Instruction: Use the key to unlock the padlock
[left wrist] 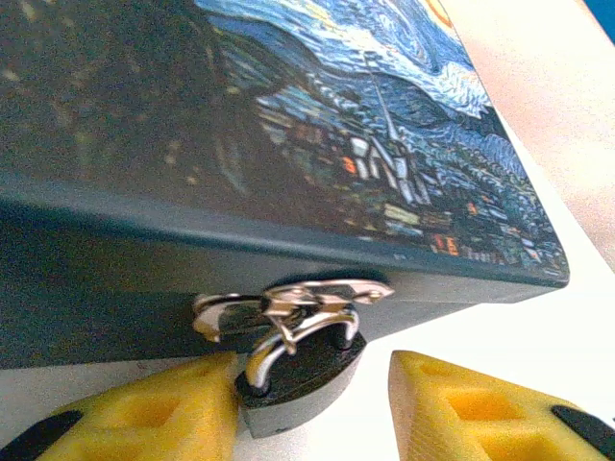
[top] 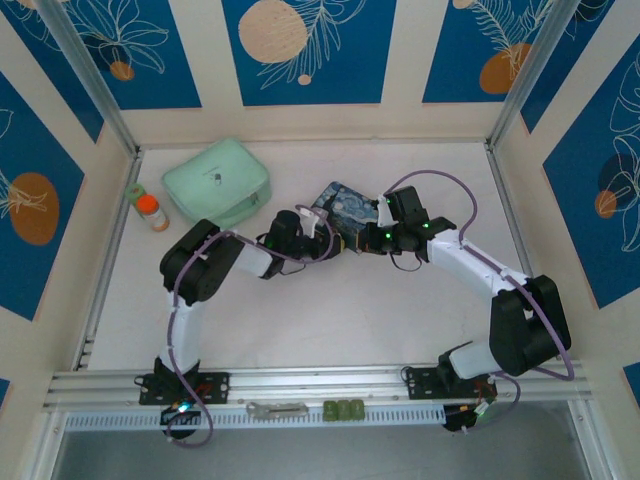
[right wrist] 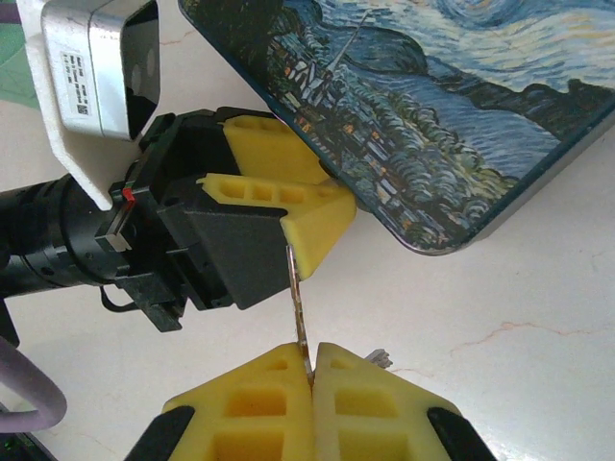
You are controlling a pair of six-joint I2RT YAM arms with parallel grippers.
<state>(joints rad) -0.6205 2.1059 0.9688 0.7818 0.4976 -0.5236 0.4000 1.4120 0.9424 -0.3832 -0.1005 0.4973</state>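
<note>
Blue tin (left wrist: 288, 144) (padlock (left wrist: 298, 379) on its clasp); right gripper (right wrist: 309, 370) pinches key (right wrist: 299, 307).

White sticker (right wrist: 81, 65) on wrist camera (right wrist: 135, 72), print too small to read

The tin (left wrist: 317, 144) wore a starry-night painting: swirls of deep blue, pale blue and white, a dark foreground, orange and yellow flecks in its little village, and a plain dark teal side. Under that side the padlock (left wrist: 300, 386) was black with a shiny silver shackle (left wrist: 288, 341). My left gripper (left wrist: 312, 376) and right gripper (right wrist: 312, 370) had bright yellow pads, and the key (right wrist: 299, 298) was thin silvery grey. The table (top: 330, 320) was creamy white with faint brownish veins. Left of the tin were a mint-green pouch (top: 216, 182) and an orange-capped bottle (top: 152, 212). Behind the tin, the walls (top: 340, 60) showed blue panels with white line-drawn leaves and orange discs, framed in cream.
</note>
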